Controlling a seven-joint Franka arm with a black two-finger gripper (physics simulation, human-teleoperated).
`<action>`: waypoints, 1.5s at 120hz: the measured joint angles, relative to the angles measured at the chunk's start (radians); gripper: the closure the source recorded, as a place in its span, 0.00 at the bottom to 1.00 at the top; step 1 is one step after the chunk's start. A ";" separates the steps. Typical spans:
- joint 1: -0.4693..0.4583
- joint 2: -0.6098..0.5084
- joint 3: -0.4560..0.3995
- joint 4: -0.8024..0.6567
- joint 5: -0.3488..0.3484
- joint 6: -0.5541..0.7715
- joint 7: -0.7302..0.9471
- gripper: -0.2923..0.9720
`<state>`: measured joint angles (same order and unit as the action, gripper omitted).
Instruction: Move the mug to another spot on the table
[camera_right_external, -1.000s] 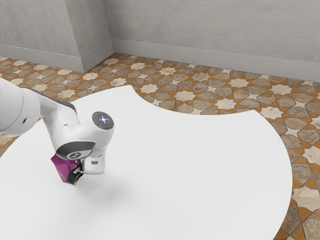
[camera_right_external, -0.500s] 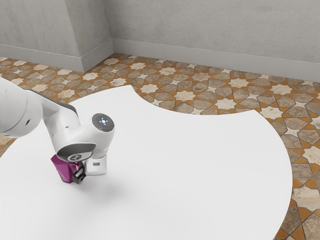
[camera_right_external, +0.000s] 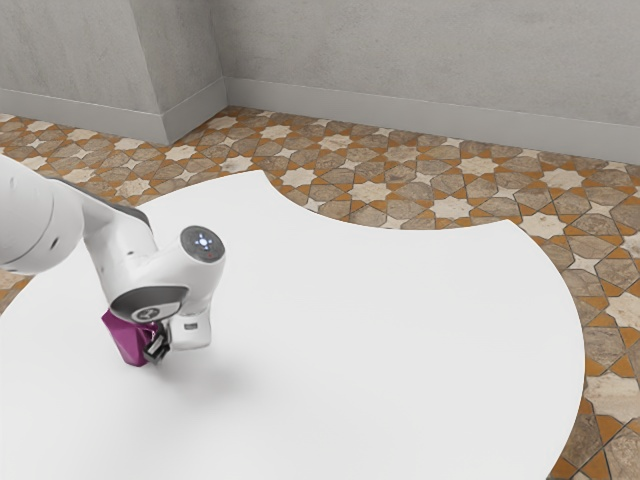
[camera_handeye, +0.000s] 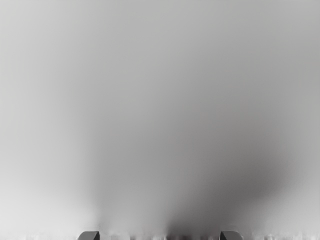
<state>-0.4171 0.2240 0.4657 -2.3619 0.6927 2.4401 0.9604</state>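
1. Since half a second ago the arm (camera_right_external: 110, 240) has drawn a little toward the exterior view's left. The mug (camera_right_external: 122, 338) lies about where it did.
2. Exterior view, mug: it is on the table's part at the exterior view's left, well apart from the table's notched far edge. The arm's hand covers its top and one side.
3. Exterior view, gripper (camera_right_external: 155, 349): it is low over the table, just beside the mug on the side toward the exterior view's right. Whether it touches the mug cannot be told from here.
4. Wrist view: pale table (camera_handeye: 150, 75) lies under a grey shadow (camera_handeye: 200, 195). Two dark fingertips (camera_handeye: 89, 235) stand well apart, with bare table between them. The gripper is spread and grips nothing.
5. Mug, appearance: it is magenta, with flat angled faces rather than a round wall, and darker on the shaded lower face. It looks slightly tilted. Its handle and opening cannot be made out.
6. Exterior view, further items: a soft shadow (camera_right_external: 205, 380) falls on the table beside the gripper. A star-patterned tile floor (camera_right_external: 420, 180) lies beyond the table's far edge, and grey walls (camera_right_external: 400, 50) stand behind it.
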 joint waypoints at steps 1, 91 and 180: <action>0.000 0.000 0.002 0.000 0.000 0.000 -0.001 0.56; -0.011 0.001 0.013 0.001 0.022 0.004 -0.057 0.77; -0.099 0.040 -0.002 0.227 0.041 -0.100 -0.099 0.80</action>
<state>-0.5164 0.2640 0.4633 -2.1348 0.7336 2.3404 0.8613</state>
